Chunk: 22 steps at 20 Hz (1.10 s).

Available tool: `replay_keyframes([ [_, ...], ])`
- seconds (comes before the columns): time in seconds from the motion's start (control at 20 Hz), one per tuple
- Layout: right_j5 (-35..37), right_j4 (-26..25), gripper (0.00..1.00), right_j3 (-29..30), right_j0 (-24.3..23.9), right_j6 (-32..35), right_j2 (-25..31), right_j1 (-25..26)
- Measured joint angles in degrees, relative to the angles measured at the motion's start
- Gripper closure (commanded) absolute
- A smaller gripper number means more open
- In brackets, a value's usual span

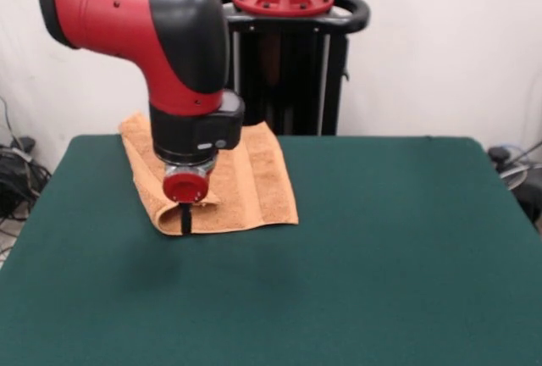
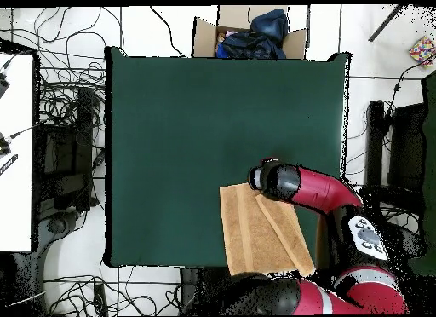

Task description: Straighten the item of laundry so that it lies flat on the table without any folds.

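Folded orange towel (image 1: 254, 181), creased lengthwise

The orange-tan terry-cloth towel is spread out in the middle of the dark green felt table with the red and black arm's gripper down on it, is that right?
Not quite. The orange-tan terry-cloth towel lies at the edge of the dark green felt table nearest the robot's pedestal, towards one corner, not in the middle; the overhead view shows this. The red and black arm's gripper is indeed down on it.
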Motion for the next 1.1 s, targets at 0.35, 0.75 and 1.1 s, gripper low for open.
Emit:
replay_keyframes([
  [0.35, 0.0, 0.4, 0.00, 1.2, 1.8, 0.0, -0.1, -0.6],
  [0.75, 0.0, 0.4, 0.00, 1.4, 2.2, 0.0, -0.1, -1.7],
  [1.1, 0.0, 0.4, 0.00, 2.9, 2.2, 0.0, -0.1, -2.4],
])
